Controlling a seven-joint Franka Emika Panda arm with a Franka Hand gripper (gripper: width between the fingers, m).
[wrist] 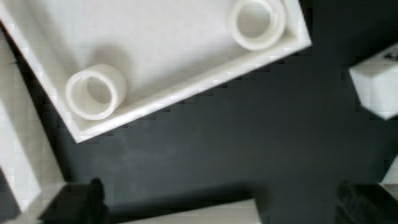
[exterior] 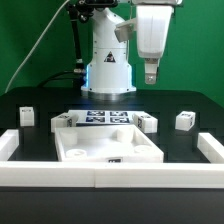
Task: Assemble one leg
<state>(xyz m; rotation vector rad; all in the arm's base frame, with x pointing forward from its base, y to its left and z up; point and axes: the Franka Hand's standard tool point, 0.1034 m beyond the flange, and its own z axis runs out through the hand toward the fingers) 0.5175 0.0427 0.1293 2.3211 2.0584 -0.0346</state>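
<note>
Several small white legs with tags stand on the black table: one at the exterior view's far left (exterior: 27,116), one left of the marker board (exterior: 62,122), one right of it (exterior: 147,122), one further right (exterior: 185,120). The large white panel (exterior: 105,148) lies in front, pockets up. My gripper (exterior: 150,72) hangs high above the right side, open and empty. In the wrist view the fingertips (wrist: 71,205) stand wide apart around the gripper's gap (wrist: 228,205), far above the panel (wrist: 169,50) with its two round pockets. A white block, probably a leg (wrist: 377,85), shows at the edge.
The marker board (exterior: 100,118) lies behind the panel. A low white wall (exterior: 110,178) runs along the table's front and up both sides. The robot base (exterior: 108,70) stands at the back centre. Green curtains close off the back.
</note>
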